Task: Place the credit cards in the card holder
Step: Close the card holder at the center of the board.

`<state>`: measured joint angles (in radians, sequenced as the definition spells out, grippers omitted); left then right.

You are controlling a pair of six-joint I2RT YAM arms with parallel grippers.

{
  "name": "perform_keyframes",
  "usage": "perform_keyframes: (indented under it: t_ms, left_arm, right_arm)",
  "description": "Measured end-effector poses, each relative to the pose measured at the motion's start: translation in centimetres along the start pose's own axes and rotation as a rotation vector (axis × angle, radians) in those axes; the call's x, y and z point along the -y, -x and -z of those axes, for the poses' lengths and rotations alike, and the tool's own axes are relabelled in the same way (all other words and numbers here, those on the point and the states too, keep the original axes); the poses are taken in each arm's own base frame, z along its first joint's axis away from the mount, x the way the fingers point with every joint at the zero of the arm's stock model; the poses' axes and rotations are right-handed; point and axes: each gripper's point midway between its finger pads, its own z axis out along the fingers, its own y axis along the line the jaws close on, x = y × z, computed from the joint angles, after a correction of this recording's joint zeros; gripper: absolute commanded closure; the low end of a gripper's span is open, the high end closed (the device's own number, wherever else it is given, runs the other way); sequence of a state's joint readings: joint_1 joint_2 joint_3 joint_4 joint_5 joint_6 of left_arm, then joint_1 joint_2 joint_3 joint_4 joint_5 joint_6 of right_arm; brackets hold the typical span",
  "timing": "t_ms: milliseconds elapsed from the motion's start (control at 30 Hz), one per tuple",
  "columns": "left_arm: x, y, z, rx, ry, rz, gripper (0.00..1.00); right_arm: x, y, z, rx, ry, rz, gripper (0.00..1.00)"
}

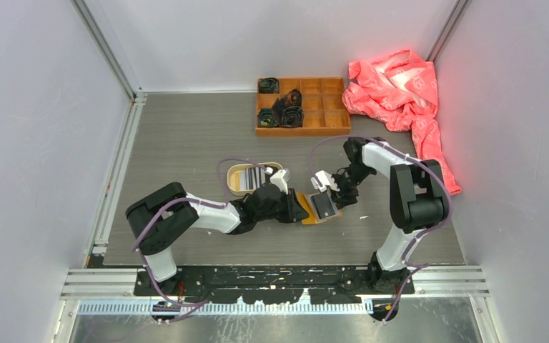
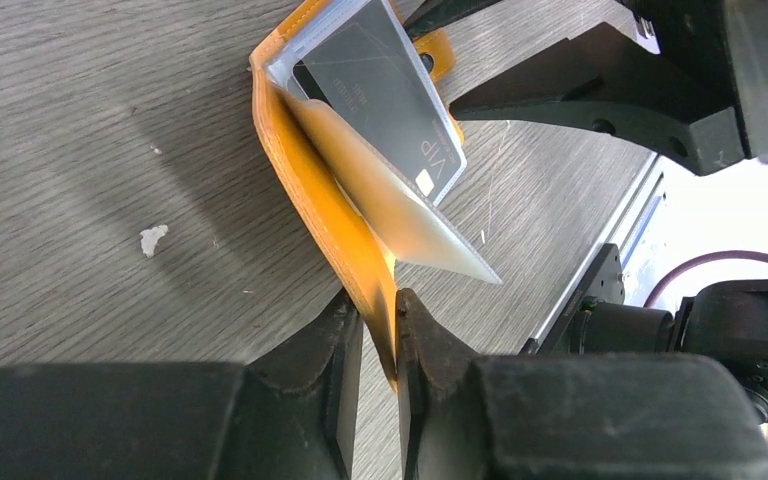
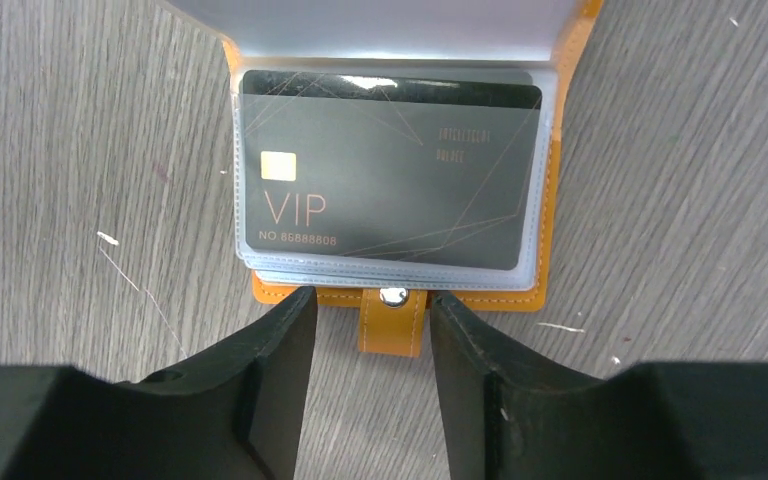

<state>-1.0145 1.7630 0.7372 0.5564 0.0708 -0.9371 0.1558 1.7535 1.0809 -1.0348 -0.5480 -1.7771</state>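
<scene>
The card holder (image 2: 305, 195) lies open on the tabletop (image 1: 186, 143). The left pincer (image 2: 380, 330) is clamped on the edge of its orange cover, holding that flap up off the rest. A dark card (image 3: 390, 170) marked VIP sits inside the top clear sleeve (image 3: 390, 275) and looks square to the sleeve's edges.

The right pincer (image 3: 372, 300) is at the holder's snap tab (image 3: 392, 325), its jaws apart with one finger on either side of the tab. It grips nothing, and I cannot tell whether either finger touches the strap.

The step in hand looks like seating this card. The left grip should hold firm and level so the sleeves do not fan or flop shut. Any push from the right pincer should run straight along the card, low to the tabletop, without snagging the tab or dragging the holder. More credit cards (image 1: 255, 176) wait in the tray (image 1: 236, 187), just beyond the holder on the left arm's side, so the flap should be left open.
</scene>
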Motion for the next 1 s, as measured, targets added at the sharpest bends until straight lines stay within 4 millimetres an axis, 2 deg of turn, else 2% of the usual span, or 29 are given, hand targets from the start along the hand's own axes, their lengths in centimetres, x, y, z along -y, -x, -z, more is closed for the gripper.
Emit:
perform_keyframes:
  t_ms: [233,367,567,867,1000]
  left_arm:
    - [0.2,0.2,0.2,0.004,-0.005,0.000,0.84]
    - [0.3,0.2,0.6,0.008,-0.010,0.000,0.87]
    - [0.2,0.2,1.8,0.016,-0.003,0.000,0.88]
    - [-0.4,-0.8,3.4,0.008,0.032,-0.005,0.89]
    - [-1.4,-1.6,4.2,0.006,0.064,0.005,0.89]
  right_arm:
    - [0.3,0.1,-0.7,-0.023,-0.007,0.005,0.67]
    - [0.4,0.2,-0.7,-0.027,-0.039,-0.002,0.73]
    - [-0.6,1.1,-0.5,0.004,-0.084,-0.042,0.88]
    - [-1.5,3.3,-0.5,0.106,-0.126,-0.075,0.91]
    - [-2.0,3.8,-0.8,0.139,-0.114,-0.104,0.93]
